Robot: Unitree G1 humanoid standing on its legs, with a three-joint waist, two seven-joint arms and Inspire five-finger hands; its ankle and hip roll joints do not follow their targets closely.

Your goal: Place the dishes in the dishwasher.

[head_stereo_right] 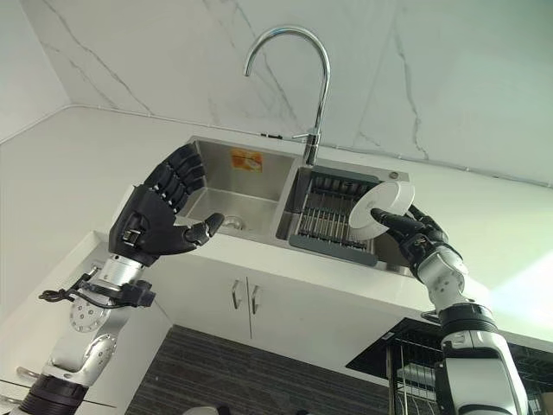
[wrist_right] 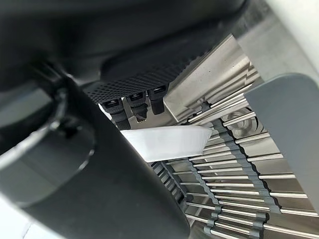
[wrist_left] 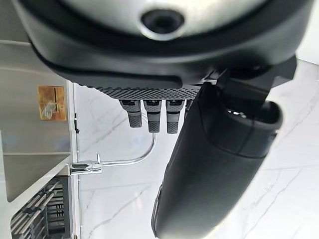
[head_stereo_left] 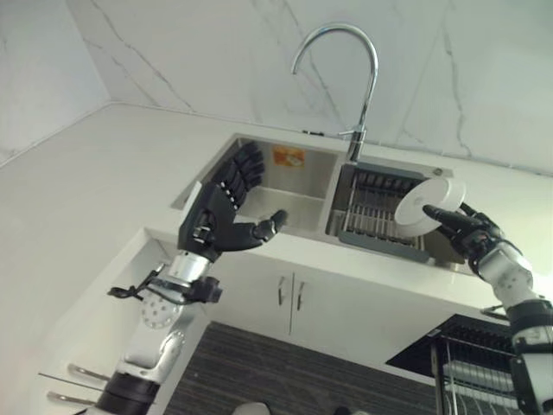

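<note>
A small white plate (head_stereo_right: 378,211) tilted on edge in the drying rack (head_stereo_right: 333,216) in the sink (head_stereo_right: 226,192), the right robot hand (head_stereo_right: 413,230) open around its rim. Looked light, rigid, glazed, probably slippery and breakable; best gripped across the rim. Left robot hand (head_stereo_right: 155,216) spread, idle.

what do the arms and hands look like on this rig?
Two silver-grey metal arms with round joint housings and black bands at the wrists. Left hand and right hand are dark, with segmented fingers and a thick thumb; the palms carry a fine textured grid.
</note>
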